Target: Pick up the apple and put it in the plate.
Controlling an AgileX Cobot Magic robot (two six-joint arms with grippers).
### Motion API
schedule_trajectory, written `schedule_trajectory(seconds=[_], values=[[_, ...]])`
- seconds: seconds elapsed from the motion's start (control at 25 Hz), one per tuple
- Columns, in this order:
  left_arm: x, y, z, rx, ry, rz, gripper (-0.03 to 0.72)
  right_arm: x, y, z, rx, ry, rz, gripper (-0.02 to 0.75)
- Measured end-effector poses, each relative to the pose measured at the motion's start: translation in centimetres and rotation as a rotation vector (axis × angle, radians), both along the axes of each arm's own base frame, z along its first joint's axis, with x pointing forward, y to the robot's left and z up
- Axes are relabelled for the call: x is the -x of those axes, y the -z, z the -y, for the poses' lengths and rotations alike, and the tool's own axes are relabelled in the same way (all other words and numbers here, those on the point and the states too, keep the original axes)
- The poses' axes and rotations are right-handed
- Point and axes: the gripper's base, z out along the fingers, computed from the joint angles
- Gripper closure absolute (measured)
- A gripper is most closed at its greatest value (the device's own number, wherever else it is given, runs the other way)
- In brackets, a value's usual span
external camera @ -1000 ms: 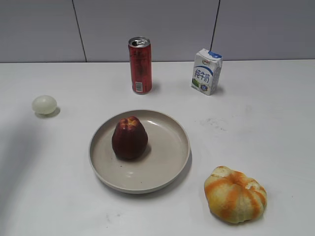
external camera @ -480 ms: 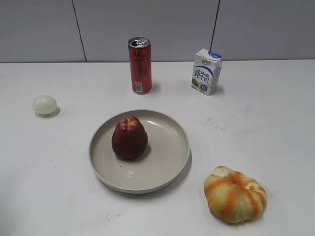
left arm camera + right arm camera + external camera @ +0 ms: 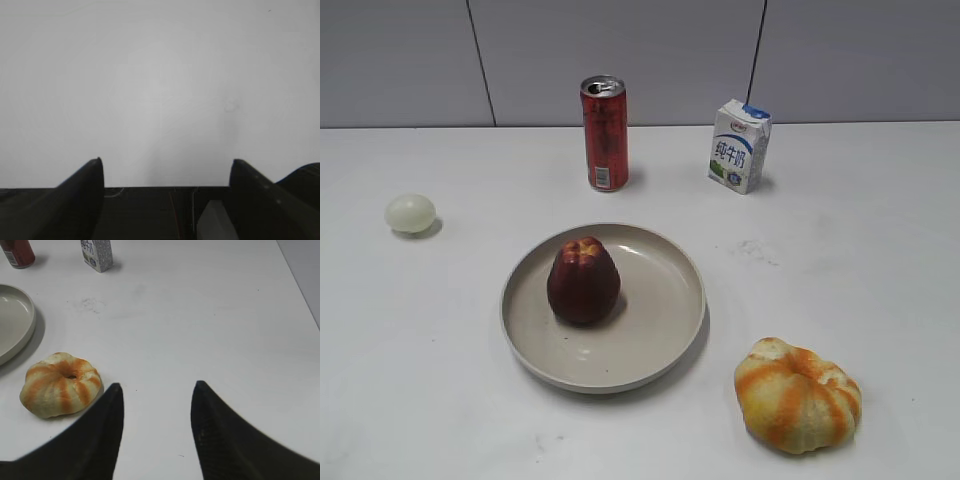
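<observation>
The dark maroon apple (image 3: 583,281) stands upright in the beige plate (image 3: 660,340), left of the plate's middle. Neither gripper shows in the exterior view. My left gripper (image 3: 166,162) is open and empty, over bare white table near its front edge. My right gripper (image 3: 157,387) is open and empty, over bare table to the right of the striped fruit. A part of the plate's rim (image 3: 25,330) shows at the left edge of the right wrist view; the apple is out of that view.
A red can (image 3: 605,133) and a milk carton (image 3: 739,145) stand at the back. A pale round ball (image 3: 410,213) lies at the left. A lumpy orange-and-white striped fruit (image 3: 797,395) lies at the front right, and shows in the right wrist view (image 3: 61,384).
A faint shadow at the left edge of the table has gone since one second ago. The apple, the plate and the other things have not moved.
</observation>
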Motion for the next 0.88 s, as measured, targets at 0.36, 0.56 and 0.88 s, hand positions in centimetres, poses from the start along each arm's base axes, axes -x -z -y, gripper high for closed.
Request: schedule_trajectory(seconds=[0.36, 0.56, 0.88], values=[[3.9, -0.4, 0.4, 0.016, -0.002, 0.307, 0.099, 0.0, 0.0, 0.0, 0.0, 0.0, 0.0, 0.399], [5.3, -0.8, 0.5, 0.017, -0.001, 0.424, 0.099, 0.0, 0.0, 0.0, 0.0, 0.0, 0.0, 0.399], [7.5, -0.9, 0.6, 0.014, 0.002, 0.571, 0.099, 0.0, 0.0, 0.0, 0.0, 0.0, 0.0, 0.399]])
